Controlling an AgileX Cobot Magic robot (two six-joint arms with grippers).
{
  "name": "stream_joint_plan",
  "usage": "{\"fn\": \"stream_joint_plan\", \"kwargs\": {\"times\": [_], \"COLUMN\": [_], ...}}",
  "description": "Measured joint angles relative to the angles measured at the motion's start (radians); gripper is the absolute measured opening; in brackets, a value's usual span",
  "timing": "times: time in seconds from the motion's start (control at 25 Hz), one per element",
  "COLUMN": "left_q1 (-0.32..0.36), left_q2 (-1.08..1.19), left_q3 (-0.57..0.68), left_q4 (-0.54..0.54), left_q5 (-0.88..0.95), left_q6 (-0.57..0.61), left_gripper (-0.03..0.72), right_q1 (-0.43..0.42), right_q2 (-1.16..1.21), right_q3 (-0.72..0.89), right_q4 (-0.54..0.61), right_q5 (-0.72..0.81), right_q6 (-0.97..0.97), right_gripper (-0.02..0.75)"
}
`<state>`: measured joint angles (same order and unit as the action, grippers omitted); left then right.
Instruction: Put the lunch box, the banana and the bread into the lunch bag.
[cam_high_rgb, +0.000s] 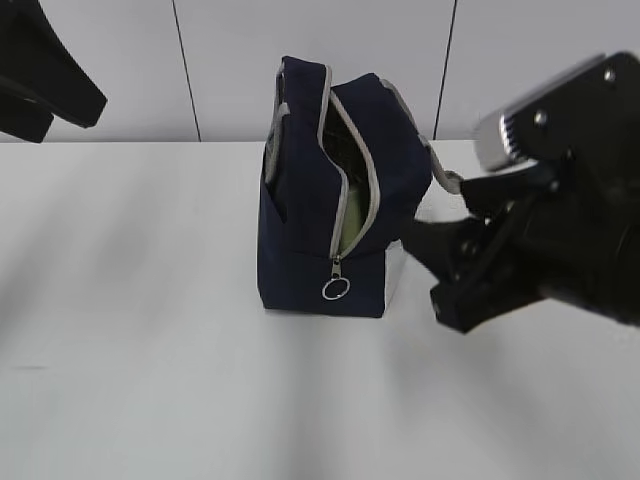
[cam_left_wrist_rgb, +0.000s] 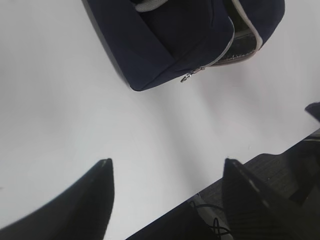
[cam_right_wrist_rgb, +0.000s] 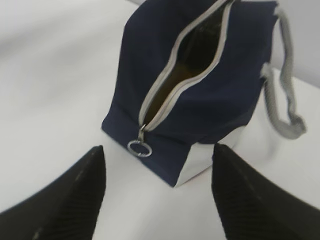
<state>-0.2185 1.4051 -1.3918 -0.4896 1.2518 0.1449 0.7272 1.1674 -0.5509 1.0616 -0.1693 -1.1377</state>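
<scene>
Nearest the exterior camera, the right pincer (cam_high_rgb: 455, 275) fills the right edge as a blurred mass of matte black plastic with a brushed metal block above it. In its wrist view its two ribbed, wedge-shaped fingers (cam_right_wrist_rgb: 65, 200) stand wide apart with nothing between them, above the smooth white surface (cam_high_rgb: 150, 330). The lunch bag (cam_high_rgb: 335, 200) stands just beyond and to the left of that pincer, close but not touching, near the middle of the surface. It is a boxy bag of navy woven fabric with a white lower panel, grey tape along the zipper and a metal ring pull (cam_high_rgb: 337, 289) hanging low at the front. The zipper gapes in a long slit, showing a dim, pale lining; what lies inside cannot be told. A grey webbing strap (cam_right_wrist_rgb: 285, 100) loops off its far side. The left pincer (cam_left_wrist_rgb: 167, 192) hangs well apart from the bag, its dark pointed fingers spread wide and empty. No writing is readable.
</scene>
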Motion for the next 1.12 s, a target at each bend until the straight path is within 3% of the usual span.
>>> {"fn": "stream_joint_plan", "kwargs": {"times": [0.12,0.36,0.44,0.64,0.84,1.0,1.12], "left_q1": [0.000,0.000,0.000,0.000,0.000,0.000,0.000], "left_q2": [0.000,0.000,0.000,0.000,0.000,0.000,0.000], "left_q3": [0.000,0.000,0.000,0.000,0.000,0.000,0.000], "left_q4": [0.000,-0.002,-0.002,-0.002,-0.002,-0.002,-0.002], "left_q5": [0.000,0.000,0.000,0.000,0.000,0.000,0.000], "left_q6": [0.000,0.000,0.000,0.000,0.000,0.000,0.000], "left_gripper": [0.487,0.487,0.487,0.487,0.487,0.487,0.487], "right_q1": [0.022,0.023,0.008,-0.102,-0.267,-0.348,-0.364], "right_q2": [0.048,0.181,0.233,0.331,0.446,0.546,0.613], "right_q3": [0.063,0.131,0.135,0.126,0.058,-0.001,-0.055], "right_q4": [-0.198,-0.950,-1.099,-1.350,-1.735,-1.858,-1.907], "right_q5": [-0.007,-0.174,-0.230,-0.354,-0.480,-0.558,-0.568], "right_q6": [0.230,1.031,1.194,1.418,1.686,1.740,1.742], "right_gripper": [0.515,0.514,0.514,0.513,0.513,0.513,0.513]}}
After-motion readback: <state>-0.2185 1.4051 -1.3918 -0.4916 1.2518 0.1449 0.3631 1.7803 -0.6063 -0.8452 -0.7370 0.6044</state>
